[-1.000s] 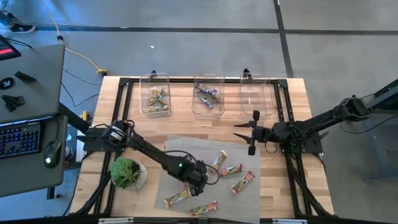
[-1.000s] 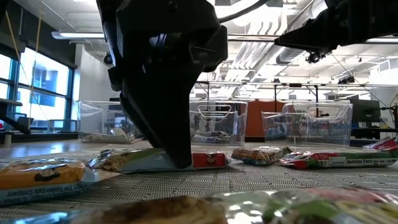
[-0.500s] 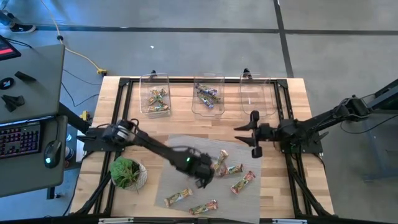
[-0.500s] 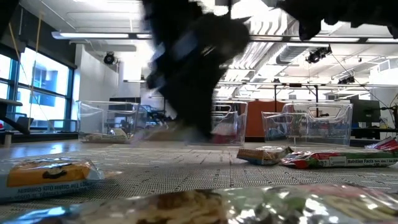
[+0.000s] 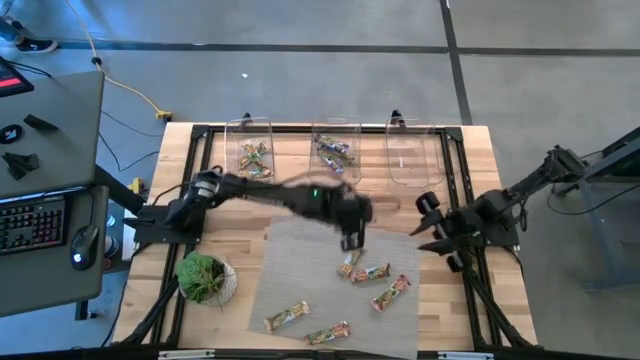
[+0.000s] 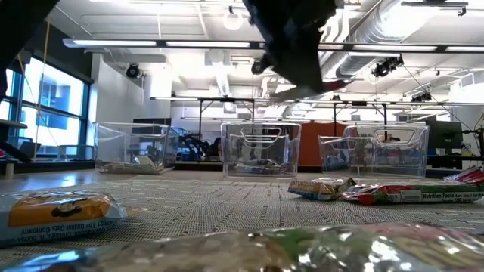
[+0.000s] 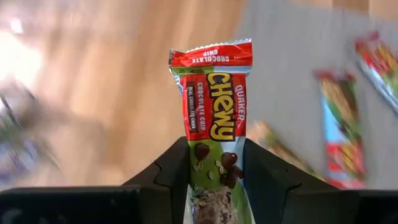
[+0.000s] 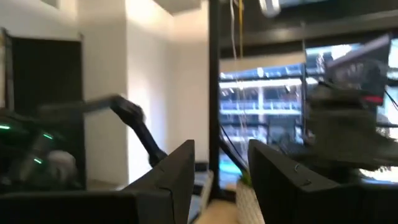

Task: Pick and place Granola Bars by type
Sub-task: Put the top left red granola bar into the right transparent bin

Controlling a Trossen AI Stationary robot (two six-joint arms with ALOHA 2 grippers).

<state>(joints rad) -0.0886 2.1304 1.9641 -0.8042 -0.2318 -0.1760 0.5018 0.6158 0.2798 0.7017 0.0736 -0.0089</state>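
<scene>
Wooden table, three clear bins, left pincer gripping chewy bar, right pincer parted, empty

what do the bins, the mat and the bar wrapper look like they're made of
Bins: clear rigid plastic, see-through walls.
Mat: grey woven mesh, likely vinyl or fabric; the weave shows in the low view.
Bar wrapper, held in the left tool: glossy printed film with crimped end.

An industrial lab or workshop is indicated. Exposed ceiling ducts and strip lighting are seen above the wooden table, with a keyboard desk beside it.
</scene>
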